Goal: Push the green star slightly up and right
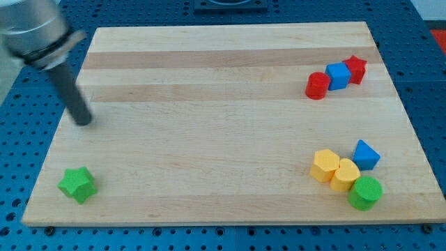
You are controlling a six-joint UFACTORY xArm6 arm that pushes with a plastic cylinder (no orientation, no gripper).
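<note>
My tip (84, 121), bare and holding nothing, stands apart at twelve o'clock of the untouched green star (77, 184); push not yet begun.

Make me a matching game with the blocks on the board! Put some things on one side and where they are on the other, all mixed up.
Things:
1. green star
2. red cylinder
3. blue triangle block
4. my tip

Places:
A. the view's top right, beside a blue cube
B. above the star, apart from it
C. the view's bottom left corner
D. the view's bottom right, next to yellow blocks

Pairs: 1-C, 2-A, 3-D, 4-B
</note>
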